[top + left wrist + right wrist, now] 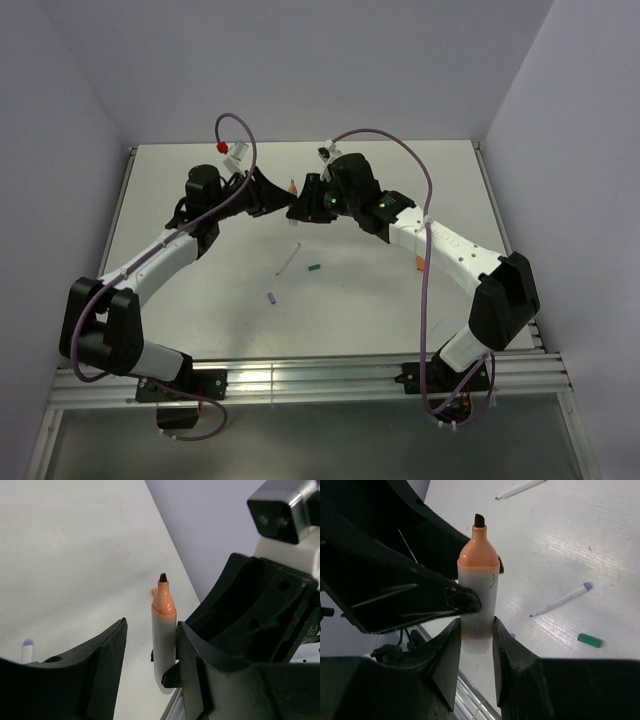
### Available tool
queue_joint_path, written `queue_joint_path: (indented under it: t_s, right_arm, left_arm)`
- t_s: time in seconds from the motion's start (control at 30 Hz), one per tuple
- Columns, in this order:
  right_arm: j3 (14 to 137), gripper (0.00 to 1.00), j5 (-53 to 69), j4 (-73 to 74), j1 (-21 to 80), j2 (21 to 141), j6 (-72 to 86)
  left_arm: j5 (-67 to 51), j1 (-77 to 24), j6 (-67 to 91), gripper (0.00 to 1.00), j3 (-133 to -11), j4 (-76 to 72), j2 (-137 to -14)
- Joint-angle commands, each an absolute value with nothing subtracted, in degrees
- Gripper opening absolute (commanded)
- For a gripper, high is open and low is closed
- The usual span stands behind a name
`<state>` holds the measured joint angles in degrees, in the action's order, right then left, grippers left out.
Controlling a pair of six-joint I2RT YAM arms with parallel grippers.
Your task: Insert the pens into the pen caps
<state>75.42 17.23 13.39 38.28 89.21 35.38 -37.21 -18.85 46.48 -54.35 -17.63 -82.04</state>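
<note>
My right gripper [475, 625] is shut on the thick greyish pen with the orange end [478, 580] and holds it upright above the table, black tip up. My left gripper [151, 625] is open around the same pen [164, 645]; the pen stands against its right finger [195, 665], with a gap to the left finger. From above, both grippers [275, 195] [302, 205] meet at the pen [293, 187]. A thin whitish pen [288, 260], a green cap [313, 268] and a blue cap [272, 298] lie on the table.
In the right wrist view a thin pen with a blue end [562, 600] lies near the green cap [590, 640]. A second thin pen [520, 489] lies farther off. A small orange piece [420, 264] lies by the right arm. Purple cables arc over both arms.
</note>
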Motion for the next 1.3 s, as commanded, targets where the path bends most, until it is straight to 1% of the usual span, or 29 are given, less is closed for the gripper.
queue_joint_path:
  t_s: [0.0, 0.2, 0.27, 0.33, 0.37, 0.43, 0.47, 0.5, 0.53, 0.6, 0.63, 0.67, 0.7, 0.73, 0.77, 0.8, 0.87, 0.9, 1.0, 1.03, 1.13, 1.27]
  right_arm:
    - [77.78, 0.00, 15.56, 12.65, 38.58, 89.56, 35.77]
    - [78.22, 0.00, 13.28, 13.27, 38.58, 89.82, 35.42]
    - [78.66, 0.00, 13.18, 13.27, 38.58, 90.00, 34.89]
    - [79.27, 0.00, 15.54, 12.66, 38.50, 90.18, 32.88]
    - [79.63, 0.01, 16.60, 12.57, 38.58, 89.83, 31.83]
    - [79.54, 0.11, 19.49, 12.66, 38.15, 88.69, 28.49]
    - [79.19, 0.20, 20.73, 12.74, 37.71, 87.12, 27.26]
    - [77.97, 0.26, 23.09, 12.92, 37.10, 86.23, 24.90]
    - [77.00, 0.36, 27.55, 12.92, 36.05, 85.26, 24.00]
    - [73.68, 0.45, 34.59, 12.40, 31.48, 82.02, 21.90]
    - [72.52, 0.54, 37.50, 12.48, 29.55, 80.61, 19.71]
    - [71.12, 0.57, 44.84, 11.44, 25.70, 79.38, 18.64]
    - [69.19, 0.60, 48.04, 11.25, 23.75, 77.28, 17.50]
    - [68.39, 0.61, 50.34, 11.25, 21.99, 76.30, 16.10]
    - [67.77, 0.63, 55.32, 10.99, 20.58, 75.59, 15.56]
    - [67.24, 0.63, 56.85, 10.99, 18.48, 74.98, 15.90]
    - [66.62, 0.63, 60.10, 9.59, 17.84, 73.22, 17.13]
    - [66.01, 0.63, 62.47, 5.93, 17.75, 72.60, 18.27]
    - [64.34, 0.63, 63.55, 0.80, 18.89, 71.98, 24.60]
    - [64.16, 0.63, 63.37, 0.27, 20.11, 72.07, 25.13]
    - [63.81, 0.64, 62.85, -2.28, 22.93, 72.42, 27.07]
    - [64.25, 0.65, 61.35, -2.20, 24.43, 74.26, 26.98]
  left_arm:
    - [-35.07, -20.21, 42.54, 0.49, -56.08, -14.77, -81.65]
    - [-38.48, -21.27, 43.94, 0.38, -54.32, -16.95, -81.91]
    - [-39.72, -21.71, 44.82, 0.30, -53.96, -18.01, -82.18]
    - [-40.69, -22.23, 44.30, 0.21, -54.14, -17.84, -82.35]
    - [-41.04, -22.32, 44.04, 0.11, -54.49, -17.67, -82.44]
    - [-42.88, -22.06, 42.46, 0.03, -54.84, -16.36, -82.35]
    - [-44.02, -21.80, 41.49, 0.00, -55.45, -15.91, -82.53]
    - [-45.34, -21.45, 40.53, 0.00, -55.98, -15.04, -82.53]
    - [-49.09, -20.92, 37.82, 0.00, -56.51, -13.55, -82.70]
    - [-54.21, -20.48, 33.86, 0.00, -58.53, -11.26, -83.23]
    - [-55.71, -20.30, 30.79, 0.00, -59.14, -9.86, -83.23]
    - [-59.29, -20.30, 30.24, 0.00, -59.32, -9.93, -83.06]
    - [-61.07, -20.30, 30.15, 0.00, -58.89, -11.24, -82.97]
    - [-63.35, -20.30, 31.02, 0.00, -58.36, -12.64, -82.79]
    - [-65.98, -20.39, 31.81, 0.00, -57.14, -15.35, -82.44]
    - [-66.88, -20.65, 32.34, 0.00, -56.61, -16.34, -82.35]
    - [-67.76, -21.35, 33.48, 0.00, -54.94, -18.09, -81.83]
    - [-68.29, -21.62, 34.27, 0.00, -54.32, -20.89, -81.65]
    - [-69.87, -22.41, 40.76, 0.00, -52.12, -27.93, -81.39]
    - [-70.05, -22.76, 44.52, 0.01, -51.60, -33.26, -81.47]
    - [-70.57, -23.20, 51.73, 0.01, -49.40, -42.85, -81.56]
    - [-71.10, -23.47, 60.63, 0.01, -46.77, -56.38, -81.83]
